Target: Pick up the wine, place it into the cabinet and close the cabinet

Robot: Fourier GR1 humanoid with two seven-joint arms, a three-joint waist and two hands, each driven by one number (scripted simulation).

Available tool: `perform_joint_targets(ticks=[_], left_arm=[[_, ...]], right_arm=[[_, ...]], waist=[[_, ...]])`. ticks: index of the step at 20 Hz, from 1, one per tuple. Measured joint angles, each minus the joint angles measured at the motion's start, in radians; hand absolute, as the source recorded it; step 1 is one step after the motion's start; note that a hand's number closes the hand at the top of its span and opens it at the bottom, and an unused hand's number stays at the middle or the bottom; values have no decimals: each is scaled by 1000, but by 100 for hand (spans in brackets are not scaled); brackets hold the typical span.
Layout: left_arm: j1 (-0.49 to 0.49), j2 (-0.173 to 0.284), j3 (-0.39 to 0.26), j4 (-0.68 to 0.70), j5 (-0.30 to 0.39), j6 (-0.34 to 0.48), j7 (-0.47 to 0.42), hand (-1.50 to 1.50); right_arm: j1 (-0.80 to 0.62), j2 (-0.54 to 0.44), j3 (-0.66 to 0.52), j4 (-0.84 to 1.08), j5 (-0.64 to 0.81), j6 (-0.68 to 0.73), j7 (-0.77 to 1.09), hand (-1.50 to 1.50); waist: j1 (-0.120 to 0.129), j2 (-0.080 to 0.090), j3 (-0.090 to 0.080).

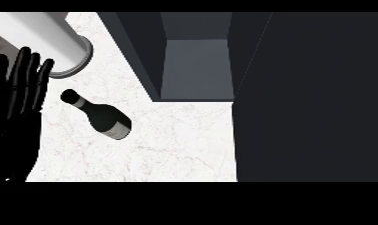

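1. Head view: the wine [98, 115] stands on the white counter [177, 144], just right of the left hand [23, 89], not touching it.
2. That hand's fingers are straight and spread, holding nothing.
3. The cabinet [196, 69] stands open beyond the wine; a grey cylinder [52, 39] sits near the fingertips.

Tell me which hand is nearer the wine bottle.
Left. The left hand rests open at the view's left edge, fingers up, just left of the wine bottle standing on the counter. The right hand does not show in the view.
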Motion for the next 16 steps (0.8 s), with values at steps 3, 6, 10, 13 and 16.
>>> perform_joint_targets(ticks=[3, 6, 10, 13, 16], left_arm=[[-27, -24, -24, -14, -48, 45, 52, -150], [-30, -63, -51, 2, -100, 100, 86, -150], [-31, -97, -121, 36, 31, 228, 153, -150], [-52, -108, -185, 16, 52, 322, 215, -150], [-75, -113, -267, -17, 21, 422, 277, -150]], right_arm=[[45, -2, 2, -50, -28, 27, -6, -150], [109, 5, 27, -82, -39, 59, -37, -150], [134, -25, 94, -100, -99, 139, 37, -150], [157, -40, 115, -157, -143, 168, 99, -150], [173, -55, 125, -244, -175, 171, 185, -150]], waist=[[-3, 13, -8], [-5, 20, -12], [-10, 25, -16], [-8, 25, -16], [-7, 25, -16]])
